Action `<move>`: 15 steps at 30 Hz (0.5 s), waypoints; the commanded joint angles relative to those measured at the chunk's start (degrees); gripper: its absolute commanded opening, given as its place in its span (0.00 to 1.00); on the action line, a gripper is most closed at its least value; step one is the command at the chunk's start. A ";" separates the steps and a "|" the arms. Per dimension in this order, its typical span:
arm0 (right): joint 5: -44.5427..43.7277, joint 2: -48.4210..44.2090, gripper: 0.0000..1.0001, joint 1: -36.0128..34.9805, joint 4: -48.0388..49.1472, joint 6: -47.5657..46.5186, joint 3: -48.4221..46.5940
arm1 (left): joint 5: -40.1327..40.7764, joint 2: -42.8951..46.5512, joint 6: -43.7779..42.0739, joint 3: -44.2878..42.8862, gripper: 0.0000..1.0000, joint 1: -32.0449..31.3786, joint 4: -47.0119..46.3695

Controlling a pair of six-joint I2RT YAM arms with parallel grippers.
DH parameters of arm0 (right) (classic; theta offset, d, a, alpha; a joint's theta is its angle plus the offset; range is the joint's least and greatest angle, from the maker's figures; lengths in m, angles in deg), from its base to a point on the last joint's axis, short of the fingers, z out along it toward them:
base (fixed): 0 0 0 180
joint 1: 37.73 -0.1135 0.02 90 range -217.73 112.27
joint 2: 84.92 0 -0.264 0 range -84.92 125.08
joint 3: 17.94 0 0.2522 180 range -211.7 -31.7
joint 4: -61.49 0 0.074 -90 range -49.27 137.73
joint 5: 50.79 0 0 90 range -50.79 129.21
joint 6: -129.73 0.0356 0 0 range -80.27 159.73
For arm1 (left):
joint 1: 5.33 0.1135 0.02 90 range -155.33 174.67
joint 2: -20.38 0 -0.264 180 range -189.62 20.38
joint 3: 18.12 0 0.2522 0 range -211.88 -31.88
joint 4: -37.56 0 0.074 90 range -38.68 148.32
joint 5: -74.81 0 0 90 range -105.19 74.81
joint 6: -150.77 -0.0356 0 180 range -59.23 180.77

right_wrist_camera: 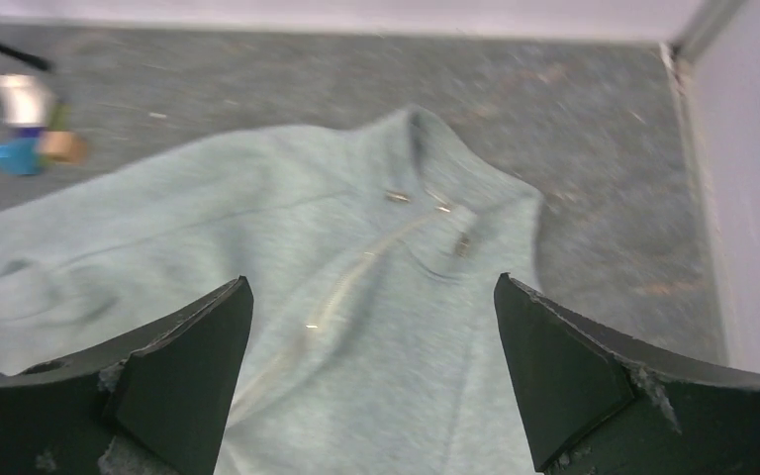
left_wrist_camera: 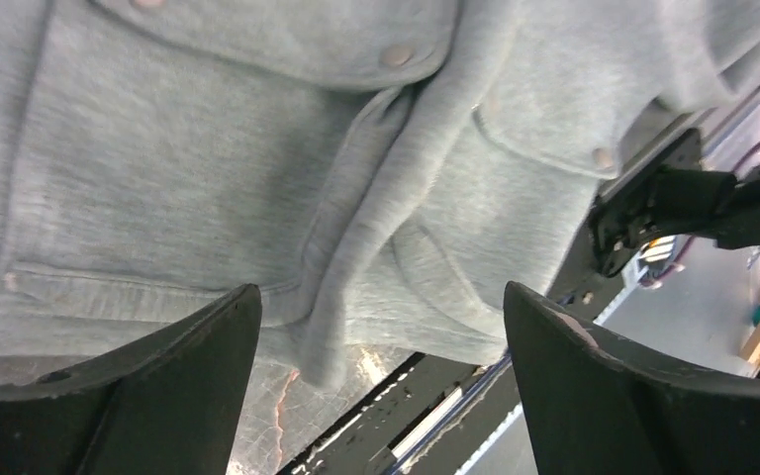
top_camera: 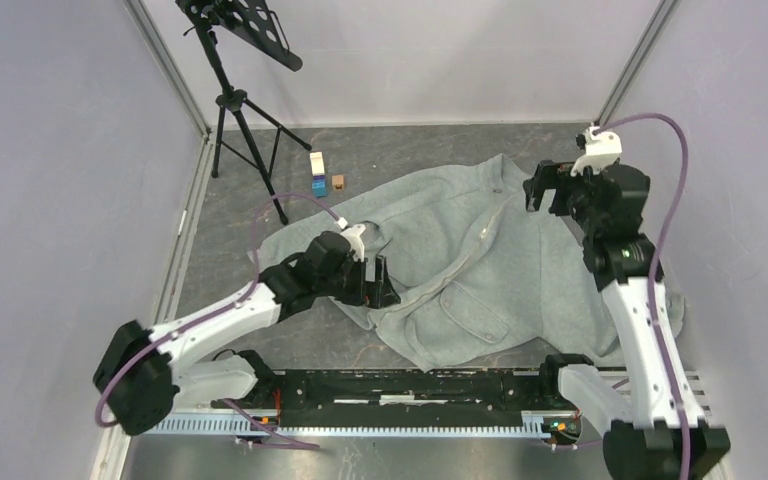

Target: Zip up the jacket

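The grey-green fleece jacket (top_camera: 460, 260) lies spread on the dark floor, collar toward the back, hem toward the arms. Its pale zipper (top_camera: 470, 250) runs down the front. My left gripper (top_camera: 380, 283) is open and empty, low at the jacket's bottom hem, near the foot of the front opening. In the left wrist view the jacket (left_wrist_camera: 208, 178) fills the frame with its pockets and snaps, and the hem fold lies below the jaws. My right gripper (top_camera: 550, 185) is open and empty, raised above the collar. The right wrist view shows the collar (right_wrist_camera: 435, 203) and the zipper (right_wrist_camera: 356, 272) below.
A black tripod stand (top_camera: 240, 100) stands at the back left. Small blocks, white, blue and brown (top_camera: 322, 180), lie on the floor behind the jacket. The arms' black base rail (top_camera: 410, 390) runs along the near edge. Walls close in on both sides.
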 commanded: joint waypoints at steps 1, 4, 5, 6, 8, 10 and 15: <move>14.77 -9.46 0.98 -1.14 2.54 3.94 1.66 | 4.78 9.42 -4.33 -7.17 0.99 0.42 6.73; 13.81 -14.92 0.98 -1.20 -0.41 3.93 -2.96 | 9.00 15.68 -6.63 -11.47 1.00 0.42 11.33; 13.34 -16.16 0.98 -1.17 -1.11 3.86 -4.92 | 10.30 17.61 -7.25 -13.39 1.00 0.41 12.65; 12.56 -17.02 0.98 -1.15 -1.82 3.76 -7.20 | 11.25 19.20 -7.99 -15.28 1.00 0.41 13.92; 10.53 -18.38 0.98 -1.08 -3.33 3.21 -11.52 | 12.37 22.56 -9.03 -19.38 1.00 0.41 15.38; 7.31 -19.85 0.98 -1.11 -3.44 3.11 -14.50 | 12.97 24.95 -10.23 -23.74 1.00 0.41 16.18; -0.69 -24.70 0.98 -1.15 1.93 2.24 -16.16 | 15.72 29.15 -15.47 -35.18 1.00 0.41 16.90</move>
